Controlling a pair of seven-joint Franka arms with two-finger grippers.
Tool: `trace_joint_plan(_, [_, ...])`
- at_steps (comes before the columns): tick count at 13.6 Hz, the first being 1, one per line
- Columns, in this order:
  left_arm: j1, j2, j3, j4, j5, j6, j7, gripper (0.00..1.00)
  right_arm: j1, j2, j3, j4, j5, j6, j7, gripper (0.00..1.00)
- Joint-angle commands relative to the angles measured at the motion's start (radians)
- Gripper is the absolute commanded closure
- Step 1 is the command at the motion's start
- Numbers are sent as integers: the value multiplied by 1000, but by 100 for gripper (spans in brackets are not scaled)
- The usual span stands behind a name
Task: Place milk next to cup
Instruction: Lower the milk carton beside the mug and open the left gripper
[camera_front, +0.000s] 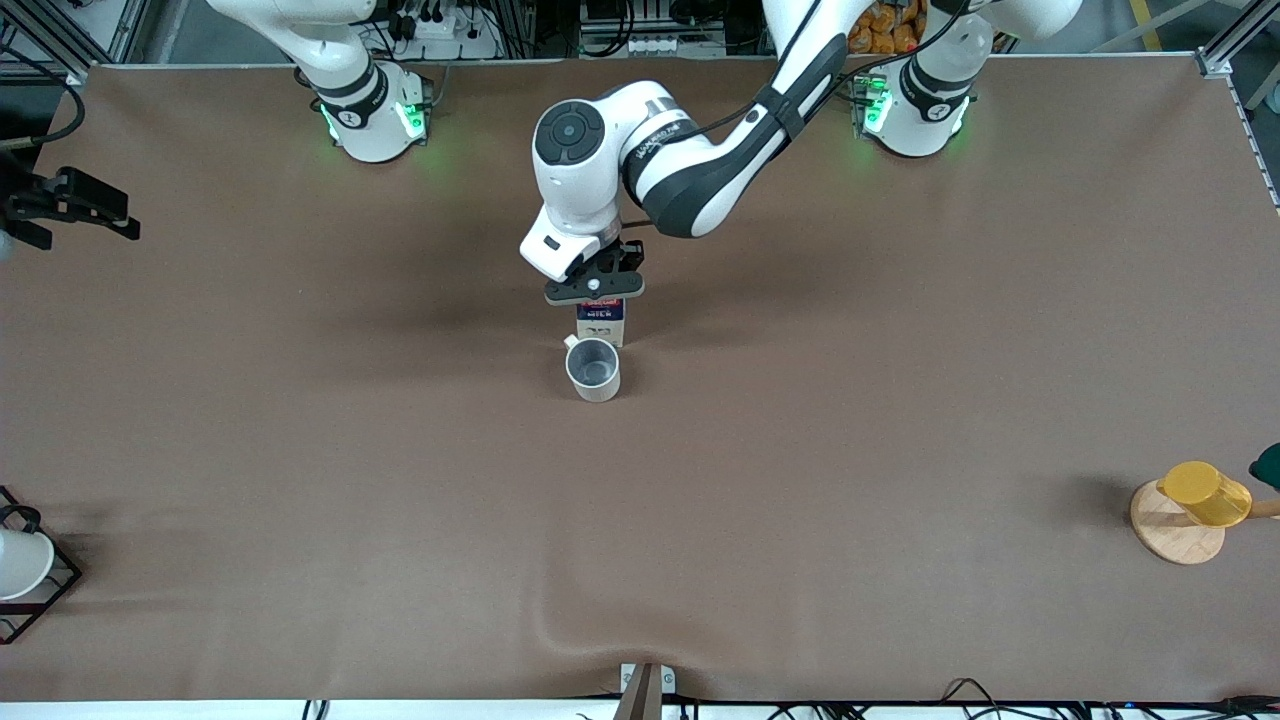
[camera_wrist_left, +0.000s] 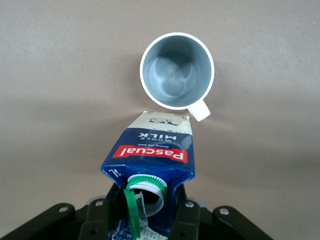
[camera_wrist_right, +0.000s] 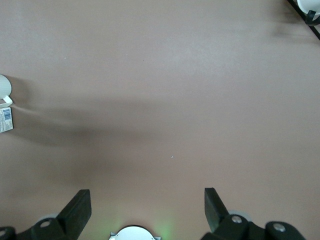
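The milk (camera_front: 601, 322), a dark blue and white carton with a red band and an open green cap, stands upright mid-table. It is just beside the cup (camera_front: 593, 368), on the side farther from the front camera. The cup is a light grey mug with a small handle. My left gripper (camera_front: 595, 290) is over the carton, fingers closed on its top. In the left wrist view the milk (camera_wrist_left: 150, 145) sits between my fingers (camera_wrist_left: 186, 212), close to the cup (camera_wrist_left: 176, 70). My right gripper (camera_front: 100, 210) waits open over the right arm's end of the table, empty (camera_wrist_right: 147, 197).
A yellow cup (camera_front: 1205, 492) rests on a round wooden stand (camera_front: 1175, 530) at the left arm's end, near the front camera. A black wire rack (camera_front: 50, 590) holding a white cup (camera_front: 18, 562) stands at the right arm's end.
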Motion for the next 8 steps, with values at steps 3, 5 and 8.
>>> trace_joint_plan(3, [-16,27,14,30,1,0,-7,0,-21,-14,-10,2,-1,-15,4,0])
trace_joint_plan(5, [-14,18,16,32,1,-1,-10,0,-21,-14,-15,2,-1,-15,1,0])
trace_joint_plan(8, [0,-60,13,32,-1,-19,-11,0,-20,-14,-13,0,-3,-15,1,0])
